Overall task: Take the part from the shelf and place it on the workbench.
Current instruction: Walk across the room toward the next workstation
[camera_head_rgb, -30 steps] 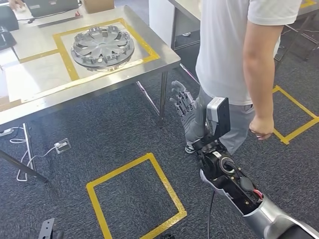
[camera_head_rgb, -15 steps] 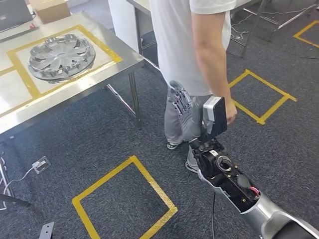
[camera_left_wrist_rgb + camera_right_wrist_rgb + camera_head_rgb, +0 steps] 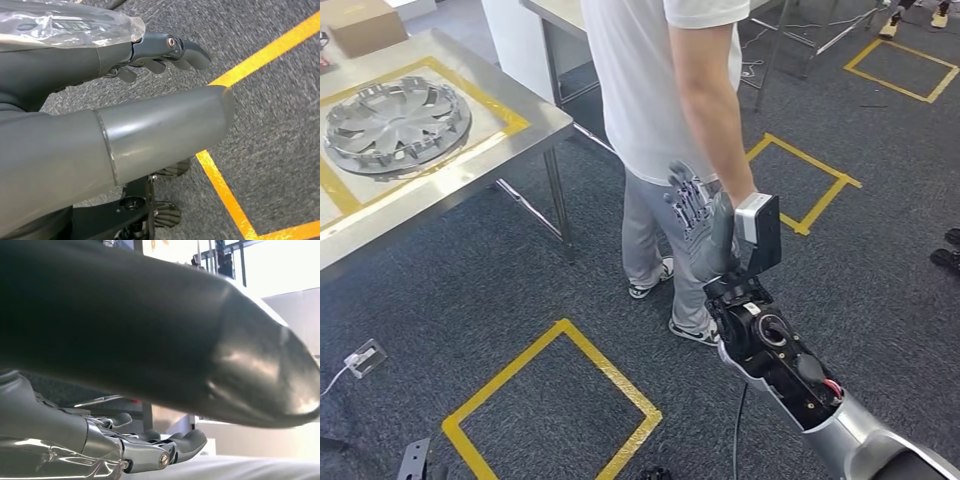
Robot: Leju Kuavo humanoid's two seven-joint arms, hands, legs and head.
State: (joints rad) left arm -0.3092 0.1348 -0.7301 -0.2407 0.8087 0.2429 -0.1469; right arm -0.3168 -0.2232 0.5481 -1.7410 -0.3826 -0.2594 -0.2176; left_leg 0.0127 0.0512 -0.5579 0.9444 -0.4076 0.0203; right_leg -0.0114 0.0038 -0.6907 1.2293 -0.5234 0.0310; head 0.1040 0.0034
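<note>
The right hand [image 3: 701, 225] is raised with fingers spread, holding nothing; the left hand [image 3: 113, 135] hangs empty, fingers straight. A person [image 3: 660, 90] stands just behind at twelve o'clock. The wheel cover [image 3: 395, 122] lies on the workbench [image 3: 471, 175], at ten o'clock.

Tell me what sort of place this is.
Probably a workshop or robot test area: a stainless steel workbench marked with yellow tape holds a silver plastic wheel cover, and yellow tape squares mark the dark grey carpet.

Dark grey carpet [image 3: 509, 270], yellow tape squares [image 3: 554, 400], steel table [image 3: 471, 170].
</note>
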